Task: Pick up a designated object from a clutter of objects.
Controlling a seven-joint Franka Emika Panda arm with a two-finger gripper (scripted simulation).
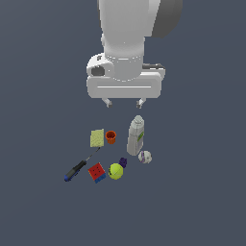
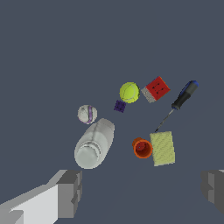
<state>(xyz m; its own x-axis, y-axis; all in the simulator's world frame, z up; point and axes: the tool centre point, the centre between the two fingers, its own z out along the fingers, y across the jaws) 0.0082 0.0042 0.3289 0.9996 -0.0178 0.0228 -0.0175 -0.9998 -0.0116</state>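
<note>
The screwdriver lies flat at the exterior view's left of the clutter, its black and blue handle pointing away from the sponge and its thin grey shaft towards it. My gripper hangs high above the clutter, open, with nothing between its fingers. It is well apart from the screwdriver, roughly over the bottle and cup. The red and blue cube lies just beside the screwdriver's handle.
A yellow-green sponge and orange cup sit by the shaft's tip. A grey-white bottle stands upright. A white ball, tennis ball and purple piece lie nearby.
</note>
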